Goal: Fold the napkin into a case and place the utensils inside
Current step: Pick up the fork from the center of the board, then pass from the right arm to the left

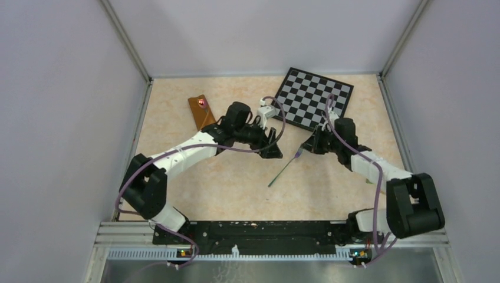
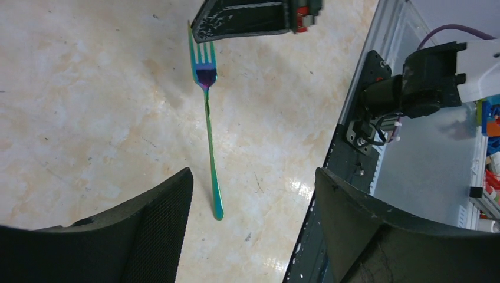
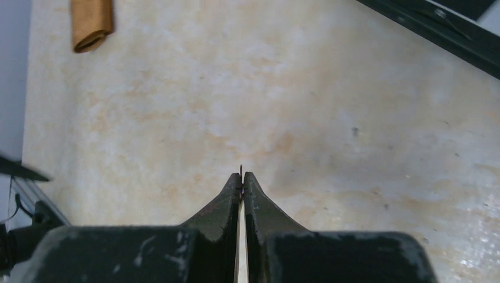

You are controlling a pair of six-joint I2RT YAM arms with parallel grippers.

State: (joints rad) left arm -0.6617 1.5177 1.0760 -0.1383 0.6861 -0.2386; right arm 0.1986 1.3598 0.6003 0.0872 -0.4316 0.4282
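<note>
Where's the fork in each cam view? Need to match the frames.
Top external: the fork runs diagonally mid-frame, its head end at the right gripper.
Left wrist: fork is centre-left and near vertical, tines at the top under the right gripper.
Right wrist: almost hidden; only a thin dark tip pokes out above the shut fingertips.
Shared landmark: the right gripper, shut on the tines end, shows in all three views.

Place: a robot lab test cell.
Enclosure: plain pale wall panels [image 1: 59, 118] in metal framing close three sides of the table [image 1: 236, 194].
Mounting: left arm [image 1: 183, 152] and right arm [image 1: 377, 168], trailing purple cables, sit on a black rail [image 1: 265, 233] at the table's near edge.
Calibration: checkered board [image 1: 315, 97] on the table's far right.
</note>
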